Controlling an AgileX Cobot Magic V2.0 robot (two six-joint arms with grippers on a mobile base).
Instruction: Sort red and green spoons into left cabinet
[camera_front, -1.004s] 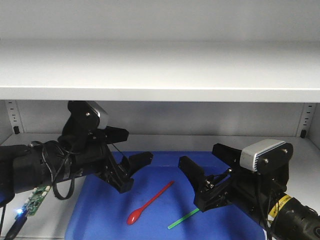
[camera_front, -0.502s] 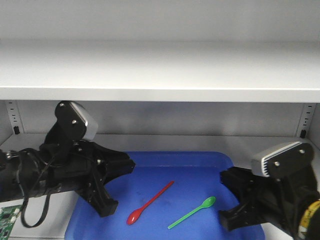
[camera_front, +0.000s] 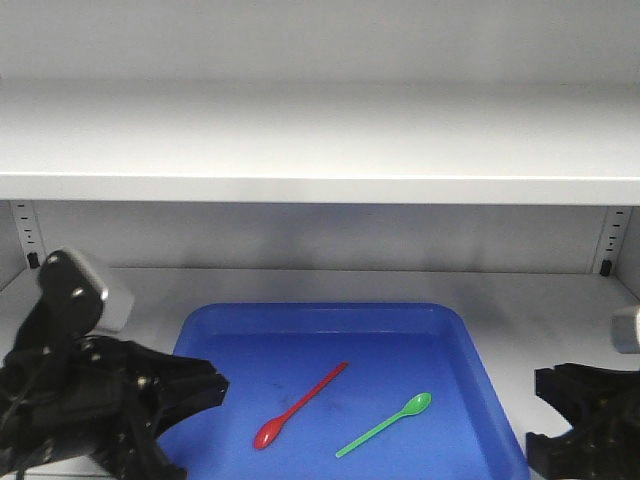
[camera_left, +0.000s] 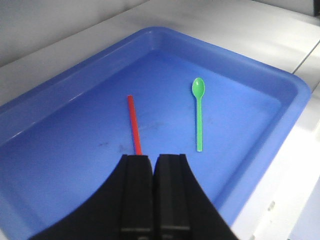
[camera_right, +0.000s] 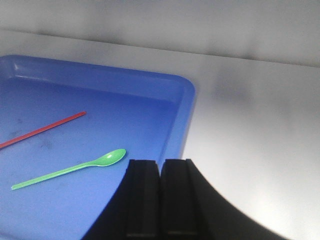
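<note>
The red spoon (camera_front: 300, 405) and the green spoon (camera_front: 385, 424) lie side by side in the blue tray (camera_front: 320, 311), which rests on the pale cabinet shelf (camera_front: 540, 300). My left gripper (camera_front: 200, 400) is at the tray's front left corner, shut and empty. In the left wrist view it (camera_left: 155, 156) hides the red spoon's bowl; the red handle (camera_left: 133, 125) and the green spoon (camera_left: 198, 117) show ahead. My right gripper (camera_front: 545, 410) is off the tray's right edge, shut and empty. In the right wrist view it (camera_right: 160, 161) is clear of the green spoon (camera_right: 75, 169) and the red handle (camera_right: 45, 129).
An upper shelf (camera_front: 320, 150) spans the view overhead. Slotted support strips stand at the back left (camera_front: 22, 235) and back right (camera_front: 612, 240) corners. Bare grey shelf (camera_right: 250, 125) lies to the right of the tray.
Both arms have pulled back out of the tray toward the front corners. The green spoon, partly covered by the right gripper before, now shows whole. The spoons have not moved.
</note>
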